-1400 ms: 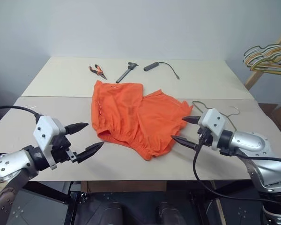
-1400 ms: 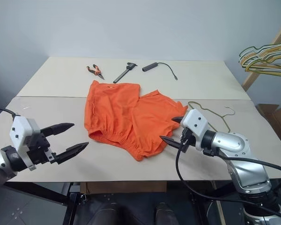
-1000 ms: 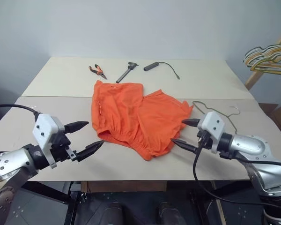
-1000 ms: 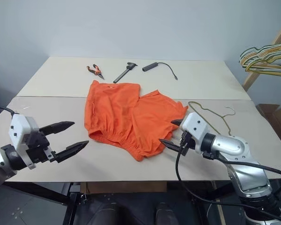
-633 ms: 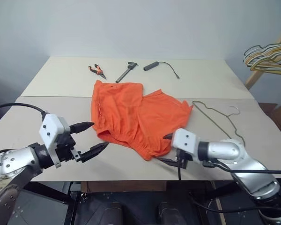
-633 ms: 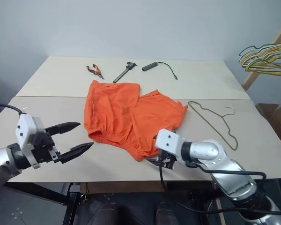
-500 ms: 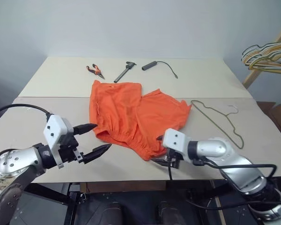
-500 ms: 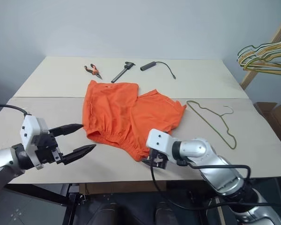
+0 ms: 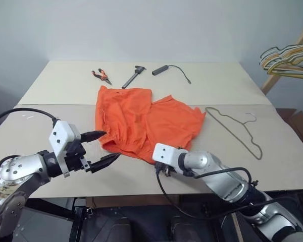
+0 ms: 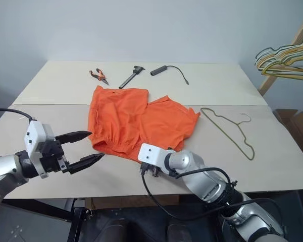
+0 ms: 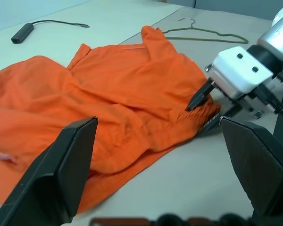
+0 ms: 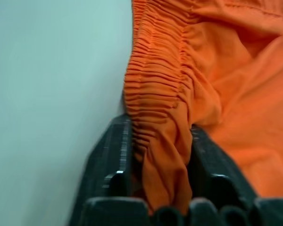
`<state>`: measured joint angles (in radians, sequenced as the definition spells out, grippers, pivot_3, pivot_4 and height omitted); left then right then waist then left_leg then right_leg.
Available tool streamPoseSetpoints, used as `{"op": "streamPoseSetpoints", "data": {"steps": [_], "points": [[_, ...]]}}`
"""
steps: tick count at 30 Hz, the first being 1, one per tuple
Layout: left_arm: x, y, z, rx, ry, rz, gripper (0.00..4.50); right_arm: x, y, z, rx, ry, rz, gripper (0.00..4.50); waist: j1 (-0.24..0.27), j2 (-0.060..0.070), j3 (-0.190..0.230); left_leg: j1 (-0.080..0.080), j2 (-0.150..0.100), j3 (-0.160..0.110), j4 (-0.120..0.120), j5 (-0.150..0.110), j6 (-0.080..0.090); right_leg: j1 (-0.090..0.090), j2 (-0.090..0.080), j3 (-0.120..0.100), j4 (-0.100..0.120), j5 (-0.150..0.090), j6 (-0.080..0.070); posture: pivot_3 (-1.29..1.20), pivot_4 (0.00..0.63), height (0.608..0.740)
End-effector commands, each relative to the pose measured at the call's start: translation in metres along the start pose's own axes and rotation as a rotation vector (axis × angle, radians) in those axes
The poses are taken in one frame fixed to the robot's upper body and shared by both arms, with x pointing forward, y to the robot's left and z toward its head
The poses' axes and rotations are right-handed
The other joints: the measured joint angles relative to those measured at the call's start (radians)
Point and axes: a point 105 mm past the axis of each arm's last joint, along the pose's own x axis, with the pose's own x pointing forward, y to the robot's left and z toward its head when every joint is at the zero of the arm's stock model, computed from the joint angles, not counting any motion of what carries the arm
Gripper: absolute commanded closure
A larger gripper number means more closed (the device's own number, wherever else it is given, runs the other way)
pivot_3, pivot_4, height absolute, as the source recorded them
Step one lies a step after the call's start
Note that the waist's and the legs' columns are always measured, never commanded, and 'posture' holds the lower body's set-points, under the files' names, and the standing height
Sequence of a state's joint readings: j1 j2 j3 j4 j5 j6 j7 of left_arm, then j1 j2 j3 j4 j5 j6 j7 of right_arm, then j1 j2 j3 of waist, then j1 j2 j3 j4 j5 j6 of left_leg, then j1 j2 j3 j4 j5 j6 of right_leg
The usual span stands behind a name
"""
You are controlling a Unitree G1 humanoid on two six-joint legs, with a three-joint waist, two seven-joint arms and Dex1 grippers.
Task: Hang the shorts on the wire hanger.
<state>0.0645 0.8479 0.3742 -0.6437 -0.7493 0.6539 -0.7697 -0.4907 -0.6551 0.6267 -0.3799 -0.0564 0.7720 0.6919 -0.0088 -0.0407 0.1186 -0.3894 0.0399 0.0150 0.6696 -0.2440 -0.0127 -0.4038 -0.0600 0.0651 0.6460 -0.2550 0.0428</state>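
1. From the head views I cannot see the right gripper's (image 9: 156, 162) fingers; its white housing covers them at the near edge of the shorts (image 9: 141, 121).
2. The bunched hangers (image 9: 288, 55) run off the picture's right edge.
3. In the right wrist view, the shorts' waistband (image 12: 155, 117) hides the gap between the fingers (image 12: 108, 160).
4. The tools at the worktop's (image 9: 55, 85) far end are clear enough to identify.

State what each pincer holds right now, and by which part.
The right pincer grips the shorts by the gathered elastic waistband, at the near corner. The left pincer is open beside the shorts and holds nothing.
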Motion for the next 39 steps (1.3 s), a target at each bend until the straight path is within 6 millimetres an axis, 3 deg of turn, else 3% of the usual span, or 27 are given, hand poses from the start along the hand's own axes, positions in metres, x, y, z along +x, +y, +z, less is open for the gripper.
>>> {"op": "streamPoseSetpoints", "data": {"steps": [1, 2, 5, 8, 10, 15, 18, 21, 25, 28, 34, 38, 39], "points": [[0.001, 0.0, 0.008, 0.038, -0.033, -0.006, 0.0, -0.029, -0.023, -0.015, -0.119, -0.031, 0.021, 4.21, -0.002, 0.0, 0.0, 0.0, 0.0, 0.0, 0.0, 0.0, 0.0, 0.0, 0.0, 0.0, 0.0, 0.0, 0.0, -0.02, 0.106, 0.74], [0.002, 0.0, 0.008, 0.039, -0.034, -0.007, 0.0, -0.036, -0.03, -0.024, -0.174, -0.023, 0.034, 4.47, -0.005, 0.0, 0.0, 0.0, 0.0, 0.0, 0.0, 0.0, 0.0, 0.0, 0.0, 0.0, 0.0, 0.0, 0.0, -0.02, 0.104, 0.74], [0.004, 0.001, 0.008, 0.04, -0.039, -0.014, 0.0, -0.049, -0.049, -0.041, -0.316, -0.026, 0.05, 4.5, -0.013, 0.0, 0.0, 0.001, 0.001, 0.001, -0.001, 0.0, 0.0, 0.0, 0.001, 0.0, 0.0, 0.0, 0.0, -0.03, 0.103, 0.74], [0.006, 0.001, 0.008, 0.043, -0.043, -0.021, 0.0, -0.054, -0.088, -0.058, -0.44, 0.08, -0.109, 4.5, -0.036, 0.0, 0.0, 0.001, 0.002, 0.002, -0.001, 0.0, 0.0, 0.0, 0.003, 0.001, 0.0, 0.0, 0.0, -0.04, 0.098, 0.74], [0.008, 0.0, 0.008, 0.046, -0.044, -0.029, 0.0, -0.061, -0.105, -0.061, -0.424, 0.115, -0.181, 3.76, -0.041, 0.0, 0.0, 0.001, 0.002, 0.003, -0.001, 0.0, 0.0, -0.001, 0.003, 0.002, 0.0, 0.0, 0.0, -0.04, 0.096, 0.74], [0.008, -0.001, 0.008, 0.05, -0.044, -0.038, 0.0, -0.081, -0.077, -0.064, -0.36, 0.127, -0.058, 2.06, -0.029, 0.0, 0.0, 0.0, 0.002, 0.003, -0.002, -0.001, 0.001, -0.002, 0.002, 0.002, 0.0, 0.0, 0.0, -0.04, 0.094, 0.74], [0.008, 0.0, 0.008, 0.053, -0.042, -0.039, 0.0, -0.091, -0.052, -0.048, -0.295, 0.07, -0.012, 1.05, -0.025, 0.0, 0.0, -0.001, 0.002, 0.003, -0.002, -0.002, 0.002, -0.002, 0.001, 0.002, -0.001, 0.0, 0.0, -0.04, 0.093, 0.74], [0.008, 0.0, 0.007, 0.054, -0.04, -0.043, 0.0, -0.084, -0.04, -0.013, -0.189, -0.027, -0.078, 0.01, -0.04, 0.0, 0.0, 0.0, 0.002, 0.003, -0.002, -0.002, 0.002, -0.002, 0.002, 0.003, 0.0, 0.0, 0.0, -0.04, 0.093, 0.74], [0.009, 0.0, 0.007, 0.054, -0.039, -0.053, 0.0, -0.063, -0.027, 0.028, -0.101, -0.11, -0.12, 0.01, -0.05, 0.0, 0.0, 0.004, 0.005, 0.003, -0.002, -0.001, 0.001, 0.0, 0.005, 0.004, 0.002, 0.0, -0.001, -0.06, 0.094, 0.74], [0.011, 0.001, 0.007, 0.055, -0.039, -0.063, 0.0, -0.034, -0.017, 0.055, -0.017, -0.129, -0.11, 0.01, -0.055, 0.0, 0.0, 0.004, 0.006, 0.003, -0.002, -0.001, 0.001, -0.001, 0.006, 0.004, 0.002, 0.001, -0.001, -0.06, 0.094, 0.74], [0.009, 0.005, 0.006, 0.061, -0.034, -0.054, 0.0, 0.005, -0.01, 0.076, -0.058, -0.008, -0.126, 0.01, -0.057, 0.0, 0.0, -0.002, 0.004, 0.003, -0.002, -0.001, 0.0, -0.006, 0.004, 0.003, 0.002, 0.001, -0.002, -0.06, 0.092, 0.74], [0.009, 0.004, 0.006, 0.061, -0.036, -0.048, 0.0, 0.029, -0.007, 0.074, -0.116, 0.087, -0.16, 0.01, -0.061, 0.0, 0.0, -0.006, 0.004, 0.003, -0.002, 0.0, 0.0, -0.01, 0.004, 0.003, 0.003, 0.002, -0.002, -0.05, 0.09, 0.74], [0.009, 0.004, 0.005, 0.061, -0.036, -0.046, 0.0, 0.031, -0.009, 0.074, -0.126, 0.096, -0.174, 0.37, -0.061, 0.0, 0.0, -0.007, 0.004, 0.003, -0.002, 0.0, 0.0, -0.012, 0.004, 0.003, 0.004, 0.002, -0.002, -0.04, 0.089, 0.74]]}}
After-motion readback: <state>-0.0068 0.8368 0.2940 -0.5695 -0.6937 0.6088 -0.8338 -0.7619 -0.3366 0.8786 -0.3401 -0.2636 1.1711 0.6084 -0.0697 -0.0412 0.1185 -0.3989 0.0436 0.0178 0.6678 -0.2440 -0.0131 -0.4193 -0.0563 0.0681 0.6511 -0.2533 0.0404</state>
